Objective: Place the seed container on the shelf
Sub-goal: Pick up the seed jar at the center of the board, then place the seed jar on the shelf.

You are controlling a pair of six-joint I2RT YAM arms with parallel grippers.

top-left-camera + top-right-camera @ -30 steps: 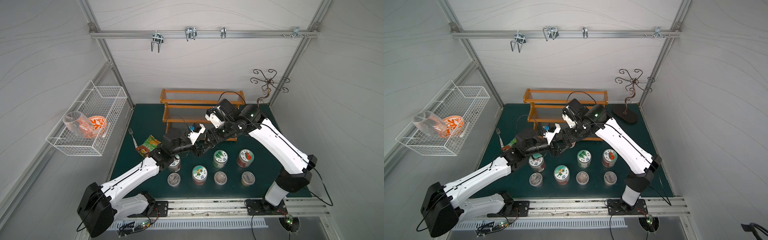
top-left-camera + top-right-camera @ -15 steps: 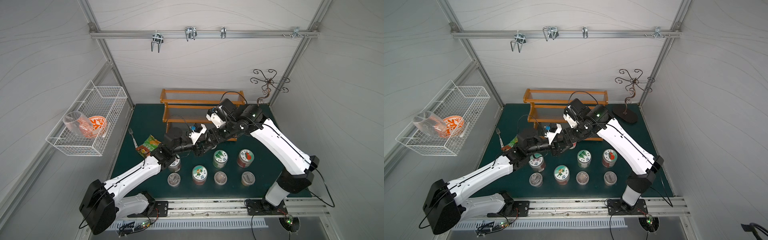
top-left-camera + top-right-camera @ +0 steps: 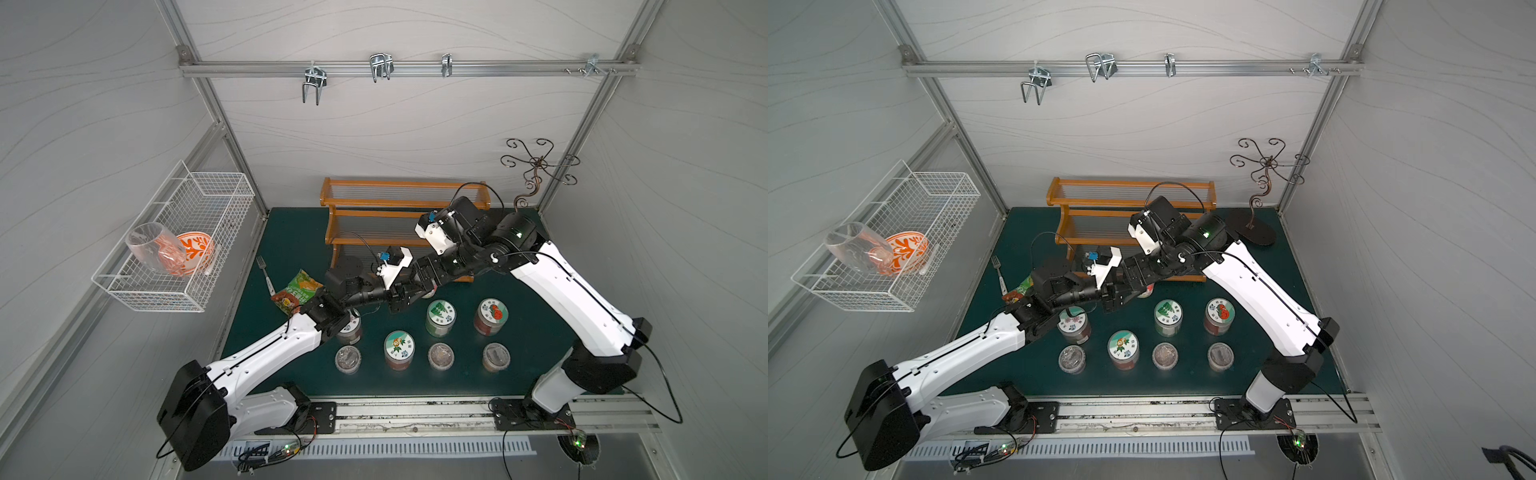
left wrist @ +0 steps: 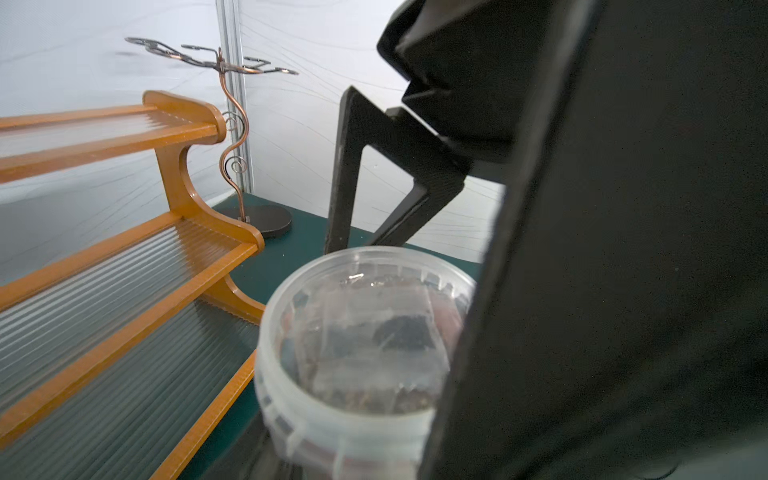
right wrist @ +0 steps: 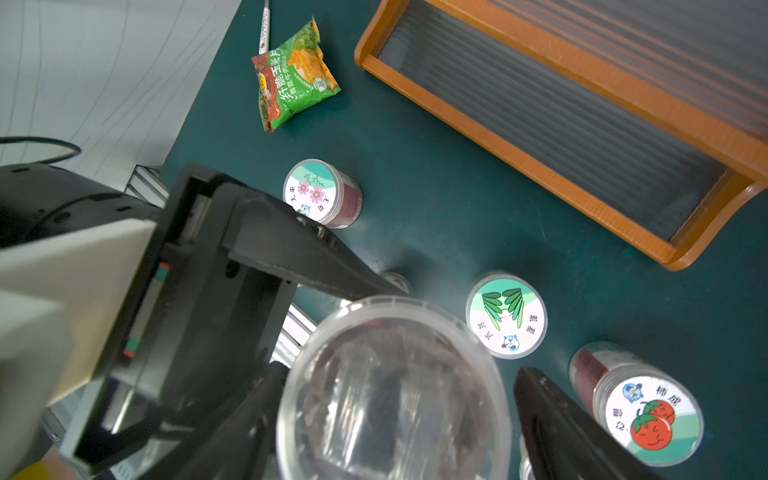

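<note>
Wide view: the table [image 3: 457, 386] has a green mat, with the shelf [image 3: 374, 204] at the back and all three steps bare. The left arm [image 3: 270, 349] and right arm [image 3: 573, 299] meet mid-table, just in front of the lowest step. The step in hand reads as a hand-over, right to left.

On the left gripper [image 3: 415, 296], a finger [image 5: 332, 262] reaches to the rim of the seed jar [image 4: 365, 332]. In the left wrist view a broad finger lies hard against the jar's side. No single view shows both fingers. Judged clamped on the jar.

On the right gripper [image 5: 401, 374], the jaws are close on either side of the lid. A sliver of gap shows at one finger [image 5: 548, 415]. It grips nothing.

The seed jar has a clear lid and dark seed inside. It sits upright between both grippers and looks lifted off the mat, above the standing jars.

To do it well:
- The right gripper backs out along its own line with no sideways sweep, as its fingers stand very near the lid.
- The left gripper waits until those fingers are clear.
- Carry level; it is a short hop to the lowest step.
- Lift over the front rail, set the base flat on the ribbed surface, then let go.
- Mind the leaf-lidded jar [image 5: 505, 316] close below.
</note>
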